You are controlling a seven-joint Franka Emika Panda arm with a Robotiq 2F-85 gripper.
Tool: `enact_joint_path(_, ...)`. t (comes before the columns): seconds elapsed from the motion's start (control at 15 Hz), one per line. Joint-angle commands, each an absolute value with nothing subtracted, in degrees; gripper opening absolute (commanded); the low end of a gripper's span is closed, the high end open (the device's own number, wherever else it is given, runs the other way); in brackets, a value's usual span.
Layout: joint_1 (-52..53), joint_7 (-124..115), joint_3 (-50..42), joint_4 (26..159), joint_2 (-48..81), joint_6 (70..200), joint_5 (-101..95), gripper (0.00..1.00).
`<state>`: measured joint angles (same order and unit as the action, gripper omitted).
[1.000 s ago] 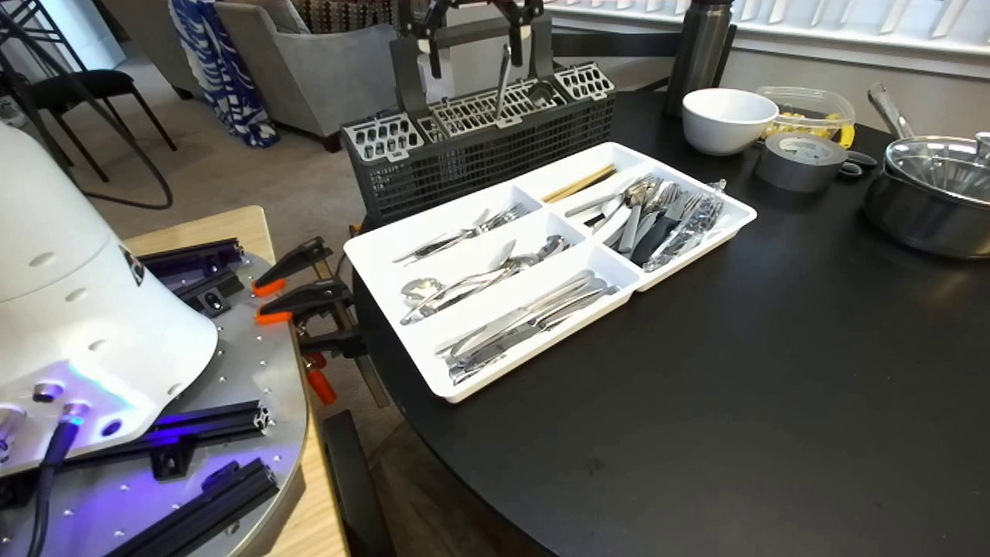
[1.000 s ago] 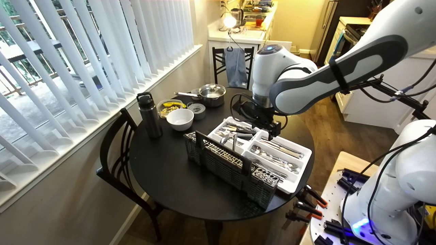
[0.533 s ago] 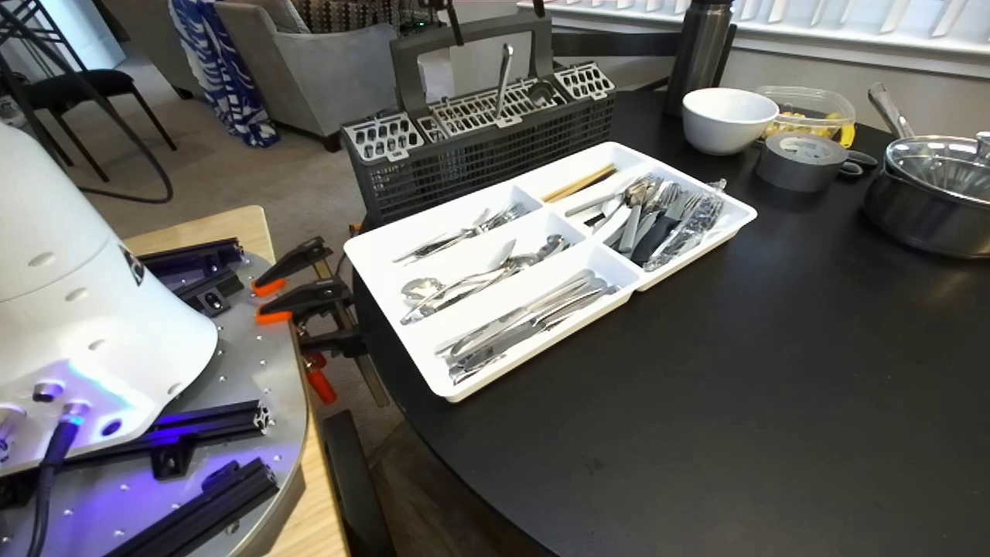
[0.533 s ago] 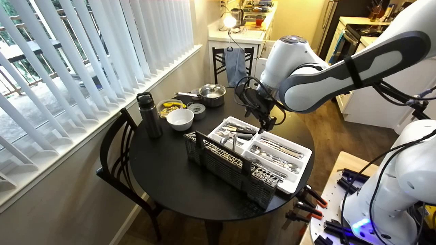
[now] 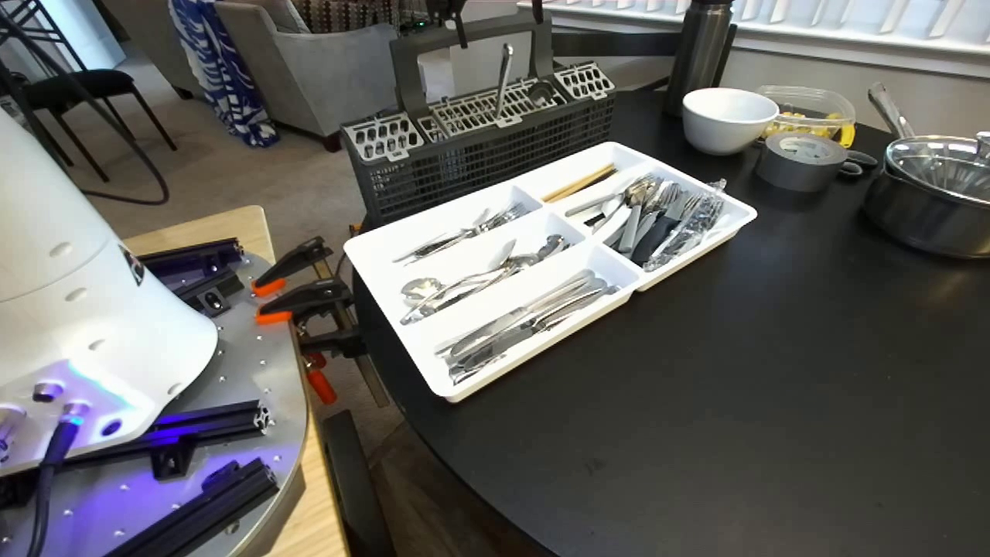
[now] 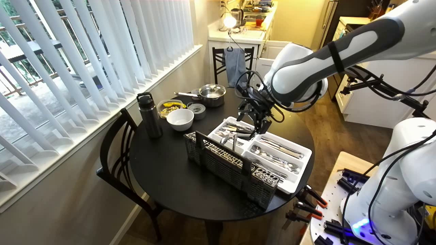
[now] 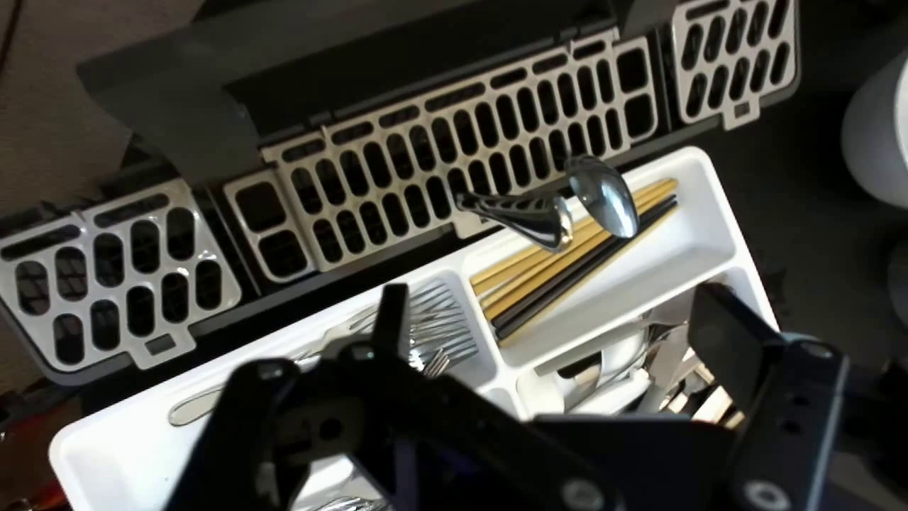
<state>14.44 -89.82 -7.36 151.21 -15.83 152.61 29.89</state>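
Note:
My gripper [image 7: 553,305] stands open with nothing between its fingers. In the wrist view, its fingers [image 7: 391,305] spread above a white cutlery tray [image 7: 113,454]. Forks [image 7: 447,323] lie beside one fingertip, and chopsticks [image 7: 567,266] fill a slot farther out. Mixed utensils [image 7: 617,355] show between the jaws, partly hidden by them. Beyond the tray runs a dark dishwasher basket [image 5: 479,166] with slotted grey lids [image 7: 340,206]. A spoon [image 7: 606,195] and a shiny metal utensil [image 7: 525,216] stand up from it. In an exterior view, the gripper [image 6: 251,124] hangs over the tray's far compartments.
A white bowl [image 5: 727,120], a tape roll [image 5: 800,162], a lidded food container [image 5: 808,112] and a pot [image 5: 928,197] stand along the black round table [image 5: 735,402]. A steel bottle [image 6: 150,117] rises near the window. Clamps [image 6: 308,209] grip by the table's edge.
My gripper has risen and tilted, so its fingers now show only at the top of an exterior view. The forearm and wrist have shifted. Tray, basket and utensils look unmoved.

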Motion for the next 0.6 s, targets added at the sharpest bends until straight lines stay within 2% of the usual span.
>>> enact_joint_path(0.0,12.7,-76.6,-8.0,147.8,-14.0,144.8,38.5,1.00)
enact_joint_path(0.27,7.3,-71.6,-6.5,143.9,-10.9,134.5,39.2,1.00)
enact_joint_path(0.53,3.9,-71.1,-5.1,140.4,-6.9,131.9,38.5,1.00)
